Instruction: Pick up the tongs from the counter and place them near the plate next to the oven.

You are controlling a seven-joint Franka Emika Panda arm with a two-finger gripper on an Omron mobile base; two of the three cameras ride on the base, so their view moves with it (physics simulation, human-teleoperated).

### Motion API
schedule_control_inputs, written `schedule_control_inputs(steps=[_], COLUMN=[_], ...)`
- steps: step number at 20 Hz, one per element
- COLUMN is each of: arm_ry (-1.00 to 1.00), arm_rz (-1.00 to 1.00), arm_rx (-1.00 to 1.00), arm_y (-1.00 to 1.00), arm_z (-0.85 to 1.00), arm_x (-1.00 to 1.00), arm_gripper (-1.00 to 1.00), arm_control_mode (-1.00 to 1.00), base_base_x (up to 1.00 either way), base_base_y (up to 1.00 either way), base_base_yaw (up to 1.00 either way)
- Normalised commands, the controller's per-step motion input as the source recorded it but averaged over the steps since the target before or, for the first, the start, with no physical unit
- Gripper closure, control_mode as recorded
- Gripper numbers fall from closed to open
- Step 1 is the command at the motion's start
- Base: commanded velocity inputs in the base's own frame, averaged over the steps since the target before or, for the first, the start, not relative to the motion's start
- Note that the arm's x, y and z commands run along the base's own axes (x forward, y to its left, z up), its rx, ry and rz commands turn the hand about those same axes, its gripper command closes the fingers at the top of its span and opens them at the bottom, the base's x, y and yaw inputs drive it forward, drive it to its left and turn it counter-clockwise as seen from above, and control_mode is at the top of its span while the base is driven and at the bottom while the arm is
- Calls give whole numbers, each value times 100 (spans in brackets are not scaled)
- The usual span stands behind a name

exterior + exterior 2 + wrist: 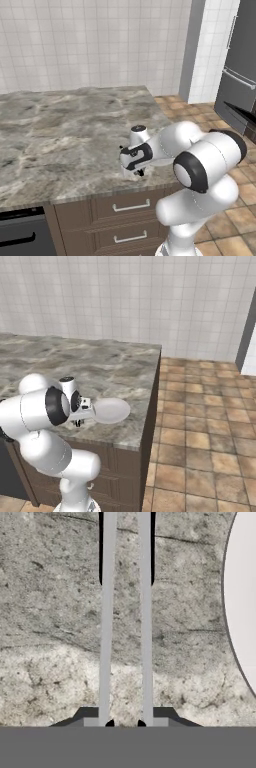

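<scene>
The tongs (pixel 106 637) run away from the hand as two slim silver arms with black ends, side by side over the marbled stone. My gripper (pixel 125 723) is shut on them, one finger outside each arm. The white plate (pixel 242 597) lies just to their right in the hand view. From the base cameras the gripper (pixel 133 171) hangs low over the front of a marbled worktop (pixel 60 125) with drawers, right beside the plate (pixel 111 410). The black oven (pixel 20 235) stands under the worktop's left end. The counter of the task is the marbled worktop.
The worktop's right end (pixel 150 391) drops to a brown tiled floor (pixel 200 416). A dark fridge (pixel 240 75) stands at the far right. White tiled wall runs behind the worktop.
</scene>
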Motion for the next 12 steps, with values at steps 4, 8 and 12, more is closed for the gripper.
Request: schedule_control_inputs(steps=[4, 8, 12], arm_ry=[0, 0, 0], arm_rz=[-4, -5, -5], arm_rx=[0, 0, 0], arm_y=[0, -3, -8], arm_z=[0, -1, -2], arm_x=[14, 32, 12], arm_gripper=[100, 100, 100], arm_control_mode=[-100, -100, -100], base_base_x=[0, 0, 0], base_base_y=[0, 0, 0], base_base_yaw=[0, 0, 0])
